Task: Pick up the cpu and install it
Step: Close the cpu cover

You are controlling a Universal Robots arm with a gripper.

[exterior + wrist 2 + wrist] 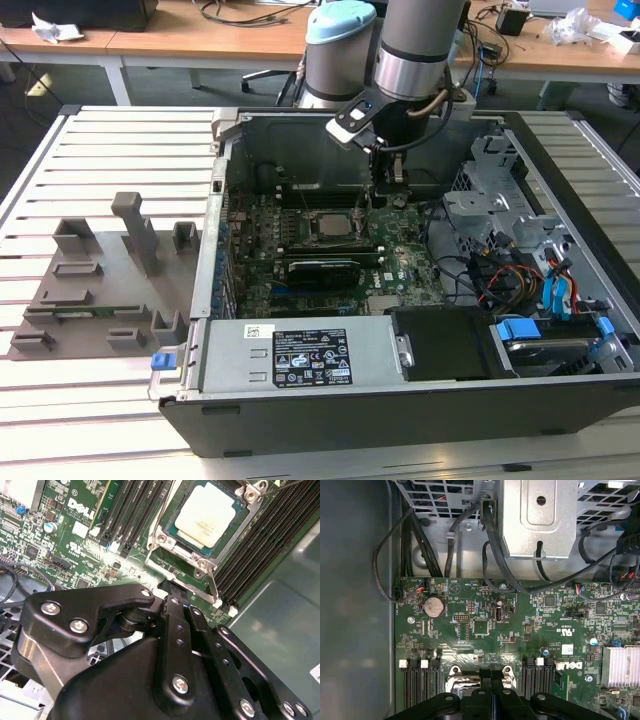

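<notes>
Inside the socket frame [165, 540] on the motherboard [400, 268]: the cpu [207, 512], pale metal top up, lying flat, frame bars round its edges. One corner is cut off by the picture edge in the second wrist view. Can't tell whether the frame is latched. In the exterior view the cpu [325, 226] is a small pale square mid-board, detail too small to make out.

Gripper [169, 585]: fingers clenched on each other, apart from the cpu. In the first wrist view the gripper [491, 672] shows two bars meeting on a thin line, no gap. Tips sit just beside the socket's edge. Contact with the frame can't be judged, since the gripper's own linkage covers that spot and most of the socket. In the exterior view the gripper [386, 192] hangs low over the board, just to the exterior view's right of the cpu.

Around: black memory slots [125, 510] flank the socket on both sides. Coin cell [433, 606] and finned heatsink [620, 666] sit on the board, heatsink cut off at the picture edge. Black cables [420, 540] loop over the board's edge.

Case [400, 415] lies open on a slatted table [100, 150]. Labelled power supply [300, 355] is at the near side, drive cage [490, 190] toward the exterior view's right. Grey holder blocks [135, 235] stand well apart on the exterior view's left, outside the case.
</notes>
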